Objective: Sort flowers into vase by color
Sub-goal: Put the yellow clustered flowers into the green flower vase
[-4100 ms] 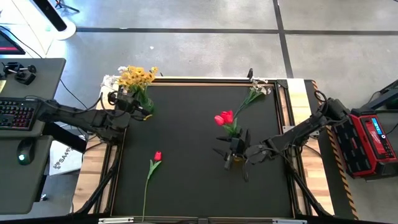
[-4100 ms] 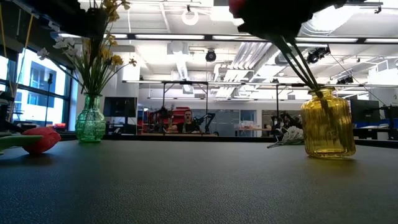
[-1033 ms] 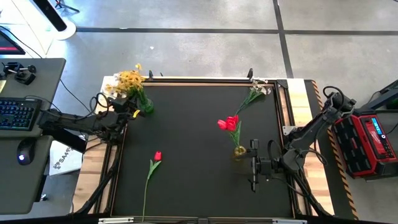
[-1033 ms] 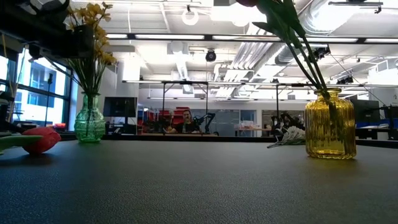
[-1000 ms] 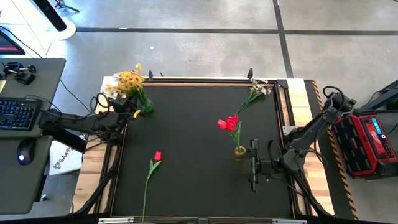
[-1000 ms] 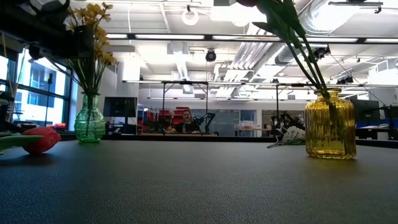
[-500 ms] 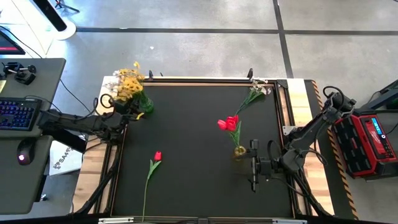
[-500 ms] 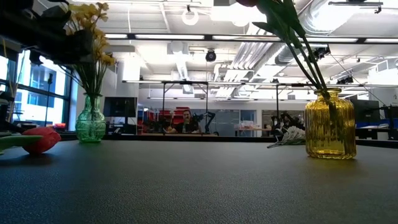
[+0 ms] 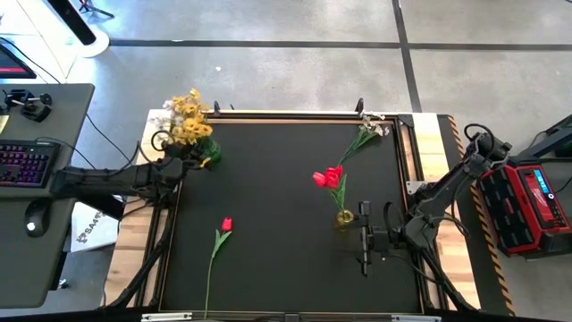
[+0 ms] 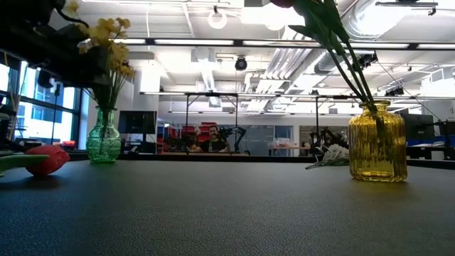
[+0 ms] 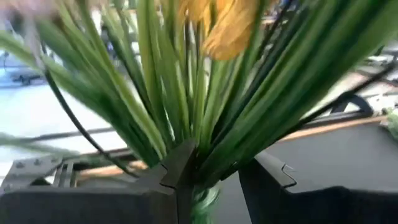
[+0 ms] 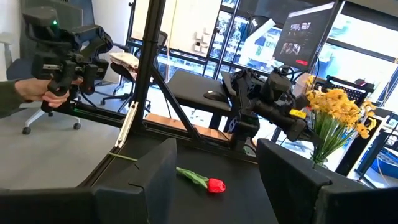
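Note:
A green vase point(image 9: 207, 154) at the table's far left holds yellow flowers point(image 9: 188, 123). My left gripper point(image 9: 183, 156) is open at their stems point(image 11: 205, 118), just above the vase's neck. A yellow vase point(image 9: 343, 217) with red tulips point(image 9: 327, 176) stands right of centre. My right gripper point(image 9: 365, 240) is open just on the near side of it, with nothing between its fingers. One red tulip point(image 9: 226, 224) lies flat on the mat at the near left. A white sprig point(image 9: 366, 132) lies at the far right corner. My left gripper has the yellow flowers' green stems point(image 11: 214, 149) between its open fingers, coming level from the table's left. I cannot tell whether the fingers point(image 11: 177, 168) touch the stems. The bunch stands in the green vase.
The black mat point(image 9: 277, 268) has a raised frame all round. A desk with a keyboard point(image 9: 22, 165) stands left of the table, and red equipment point(image 9: 532, 201) stands to its right. A person point(image 12: 37, 87) holding a device is off the table's near left side.
My left gripper has sunk a little beside the green vase and rolled about its own line. The yellow flower heads now stand slightly lower over the vase and have swung a little toward the table's right. The vase has stayed in place.

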Tool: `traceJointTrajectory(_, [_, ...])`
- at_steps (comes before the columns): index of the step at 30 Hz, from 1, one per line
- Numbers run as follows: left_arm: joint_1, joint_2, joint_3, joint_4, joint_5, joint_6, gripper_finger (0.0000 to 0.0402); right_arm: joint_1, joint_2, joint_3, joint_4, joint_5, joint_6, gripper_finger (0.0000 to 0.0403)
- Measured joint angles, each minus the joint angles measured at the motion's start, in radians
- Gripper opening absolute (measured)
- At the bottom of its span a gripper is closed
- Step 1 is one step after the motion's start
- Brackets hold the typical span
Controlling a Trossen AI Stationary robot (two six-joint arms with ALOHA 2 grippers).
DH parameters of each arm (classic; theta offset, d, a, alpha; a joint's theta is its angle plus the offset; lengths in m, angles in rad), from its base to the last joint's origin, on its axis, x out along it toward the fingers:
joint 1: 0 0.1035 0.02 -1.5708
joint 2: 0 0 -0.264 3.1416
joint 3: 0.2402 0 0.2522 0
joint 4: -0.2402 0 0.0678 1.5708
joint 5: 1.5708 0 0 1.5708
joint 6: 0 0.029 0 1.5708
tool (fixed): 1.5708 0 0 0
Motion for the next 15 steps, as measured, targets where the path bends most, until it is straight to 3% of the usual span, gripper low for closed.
traceJointTrajectory(9, [0.06, 0.0, 0.0, -0.024, 0.108, -0.029, 0.0106, 0.0, 0.0, 0.0, 0.0, 0.0, 0.0, 0.0206])
traceJointTrajectory(15, [0.081, 0.0, 0.058, -0.086, 0.198, -0.029, 0.0142, 0.0, 0.0, 0.0, 0.0, 0.001, 0.0, 0.0206])
